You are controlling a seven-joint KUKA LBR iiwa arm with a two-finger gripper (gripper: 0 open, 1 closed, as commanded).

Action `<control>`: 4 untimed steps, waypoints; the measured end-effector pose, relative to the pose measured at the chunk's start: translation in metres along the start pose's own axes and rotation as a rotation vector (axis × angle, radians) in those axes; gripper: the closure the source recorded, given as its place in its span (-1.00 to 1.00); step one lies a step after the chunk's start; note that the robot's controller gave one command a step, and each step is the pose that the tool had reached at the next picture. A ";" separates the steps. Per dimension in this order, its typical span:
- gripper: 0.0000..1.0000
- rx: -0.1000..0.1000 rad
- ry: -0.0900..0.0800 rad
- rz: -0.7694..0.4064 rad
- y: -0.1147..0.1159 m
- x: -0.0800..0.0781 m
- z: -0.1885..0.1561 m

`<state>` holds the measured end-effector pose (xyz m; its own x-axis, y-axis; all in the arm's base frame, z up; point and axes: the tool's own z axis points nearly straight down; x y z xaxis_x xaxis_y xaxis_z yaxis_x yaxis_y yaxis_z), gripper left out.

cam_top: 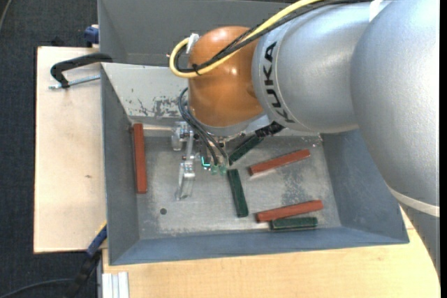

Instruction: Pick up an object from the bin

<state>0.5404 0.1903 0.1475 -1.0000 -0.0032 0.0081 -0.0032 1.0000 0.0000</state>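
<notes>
The silver, seven-joint robot arm (335, 66) comes in from the right and covers the upper right of the grey metal bin (119, 171), with a yellow cable looping over its rounded orange wrist cover (220, 77). The bin's speckled floor carries a handful of long flat sticks, lying well apart rather than heaped.

A long red-brown flat stick (140, 157) lies upright along the left wall. A dark green flat stick (237, 193) lies near the middle of the floor, running top to bottom with a slight tilt. To its right a red flat stick (279, 162) lies slanted. Lower down a second red flat stick (290, 210) lies just above a short dark green stick (293, 222), the two close together near the front wall. Another dark green stick (244, 146) pokes out from under the wrist.

The gripper (187, 174) hangs below the orange cover, over bare floor between the red-brown stick and the middle green stick, nearer the green one's upper end. Whether the claw is open or closed I cannot tell, and nothing is seen in its grasp.
</notes>
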 end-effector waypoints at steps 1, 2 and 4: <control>-1.00 0.003 -0.006 -0.043 -0.055 -0.044 0.059; -1.00 0.003 -0.007 -0.170 -0.137 -0.051 0.077; 1.00 0.000 -0.009 -0.259 -0.198 -0.045 0.076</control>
<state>0.5851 -0.0070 0.0711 -0.9657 -0.2595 -0.0014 -0.2595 0.9657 0.0013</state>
